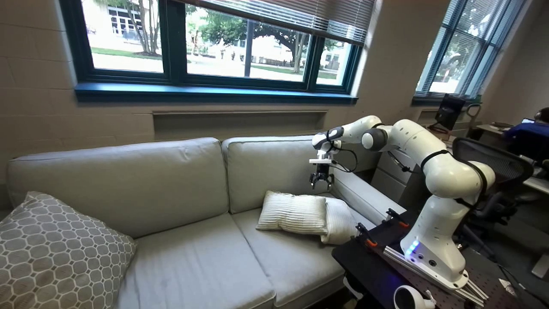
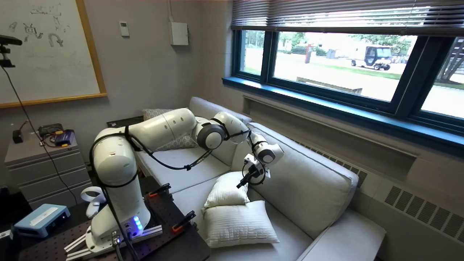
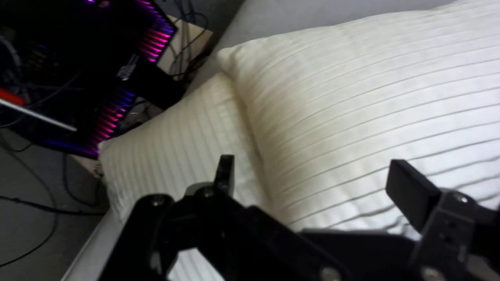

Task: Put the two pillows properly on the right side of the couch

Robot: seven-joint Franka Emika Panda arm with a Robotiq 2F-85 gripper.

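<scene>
Two off-white ribbed pillows lie on the right seat of the cream couch. One pillow overlaps the edge of the other pillow, which lies nearer the couch arm. In an exterior view the overlapping pillow is farther off and the second pillow lies flat in front. My gripper hangs above the pillows, close to the back cushion, fingers down. In the wrist view the open gripper has nothing between its fingers, with the overlapping pillow and the lower pillow beyond them.
A larger grey patterned pillow leans at the couch's left end. The padded couch arm stands to the right of the pillows. The robot's dark table with clamps stands at the couch's front edge. The back cushion is close behind the gripper.
</scene>
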